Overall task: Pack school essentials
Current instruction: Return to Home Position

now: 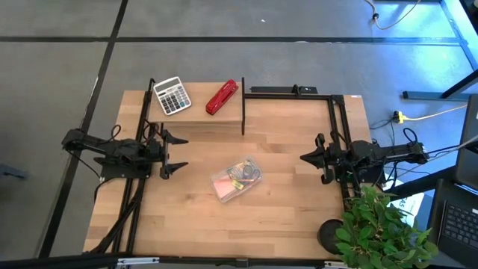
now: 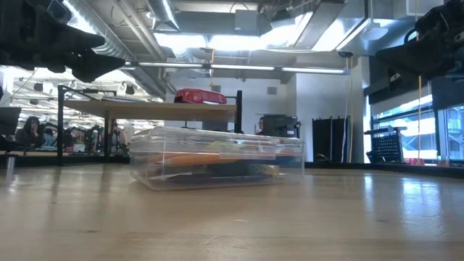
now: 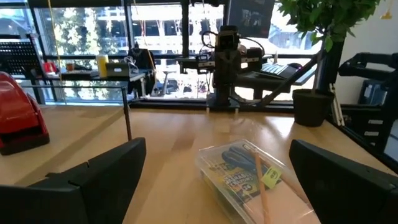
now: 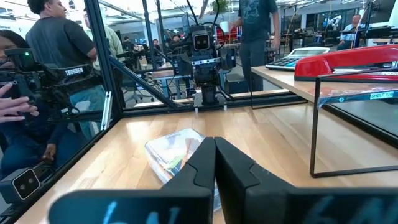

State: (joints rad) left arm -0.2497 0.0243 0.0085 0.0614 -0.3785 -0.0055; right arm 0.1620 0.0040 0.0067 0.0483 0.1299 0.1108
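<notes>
A clear plastic case (image 1: 236, 179) lies flat on the wooden table's middle, its lid shut. Inside it the school essentials show: an orange pencil (image 3: 259, 180), blue scissors, a yellow piece. The low view shows the case (image 2: 216, 157) resting on its bottom. My left gripper (image 1: 179, 154) hangs open at the table's left, above the wood, pointing level at the case. My right gripper (image 1: 305, 158) hangs shut at the table's right, also level and apart from the case (image 4: 176, 151).
A raised wooden shelf (image 1: 196, 112) on a black frame stands at the far left, bearing a white-grey calculator (image 1: 172, 96) and a red stapler (image 1: 222, 97). A potted plant (image 1: 377, 228) stands at the near right corner. People stand beyond the table in the right wrist view.
</notes>
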